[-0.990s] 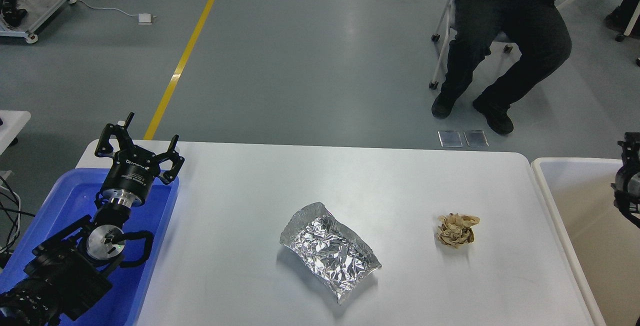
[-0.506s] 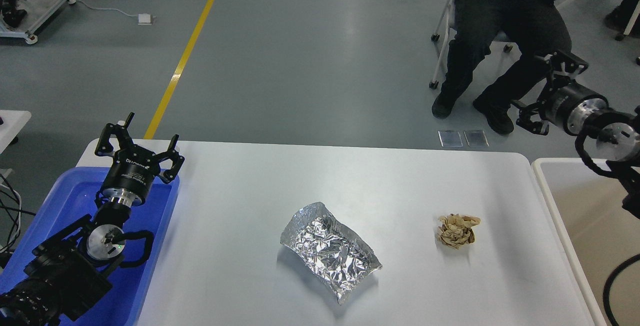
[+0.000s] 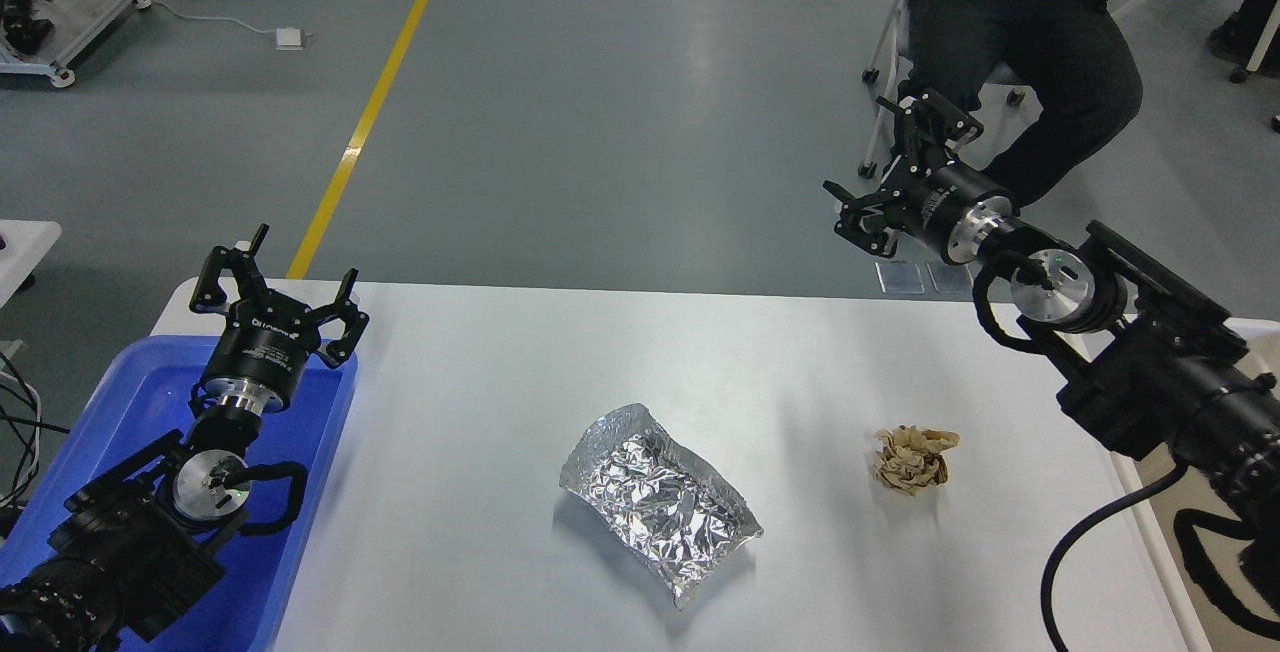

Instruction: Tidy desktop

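Note:
The white desktop (image 3: 480,412) fills the lower middle of the head view. A crumpled silver foil piece (image 3: 655,500) lies near its centre. A crumpled beige paper ball (image 3: 912,460) lies to the right of it. My left gripper (image 3: 270,272) is open and empty above the far end of the blue tray (image 3: 140,402) at the left. My right gripper (image 3: 885,167) is open and empty, raised beyond the desktop's far right edge, well above and behind the paper ball.
A beige-white bin (image 3: 1215,492) stands at the right edge, partly hidden by my right arm. A seated person (image 3: 1010,62) is on a chair beyond the table. A yellow floor line (image 3: 370,112) runs behind.
My right arm has swung in from the right edge and moved left, its gripper now over the desktop's far right edge. The left arm, foil and paper ball have not moved.

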Robot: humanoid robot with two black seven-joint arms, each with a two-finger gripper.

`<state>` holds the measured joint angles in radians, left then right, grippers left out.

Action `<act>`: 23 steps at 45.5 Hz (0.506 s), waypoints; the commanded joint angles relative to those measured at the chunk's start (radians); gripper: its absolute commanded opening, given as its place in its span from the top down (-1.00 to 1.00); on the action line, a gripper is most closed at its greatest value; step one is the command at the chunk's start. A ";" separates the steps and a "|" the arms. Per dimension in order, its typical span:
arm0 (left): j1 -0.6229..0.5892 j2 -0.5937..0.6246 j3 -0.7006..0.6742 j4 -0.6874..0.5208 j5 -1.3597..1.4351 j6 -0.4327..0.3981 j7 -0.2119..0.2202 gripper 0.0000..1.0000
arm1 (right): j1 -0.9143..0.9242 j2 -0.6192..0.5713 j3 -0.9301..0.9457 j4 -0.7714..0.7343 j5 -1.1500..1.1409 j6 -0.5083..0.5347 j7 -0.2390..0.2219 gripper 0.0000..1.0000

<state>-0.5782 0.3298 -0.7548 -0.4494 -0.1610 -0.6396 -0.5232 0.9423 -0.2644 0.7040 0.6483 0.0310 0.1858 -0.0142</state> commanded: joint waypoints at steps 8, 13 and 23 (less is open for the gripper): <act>0.000 0.000 0.000 0.000 0.000 0.000 0.000 -1.00 | -0.072 0.186 0.051 -0.004 0.000 0.004 0.002 -1.00; 0.000 0.000 0.000 0.000 0.000 0.000 0.000 -1.00 | -0.111 0.200 0.075 -0.007 0.000 0.004 0.002 -1.00; 0.000 0.000 0.000 0.000 0.000 0.000 0.000 -1.00 | -0.195 0.200 0.078 -0.010 0.000 0.055 0.017 -1.00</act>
<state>-0.5782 0.3298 -0.7547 -0.4494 -0.1611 -0.6396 -0.5232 0.8304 -0.0907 0.7658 0.6418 0.0308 0.1981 -0.0115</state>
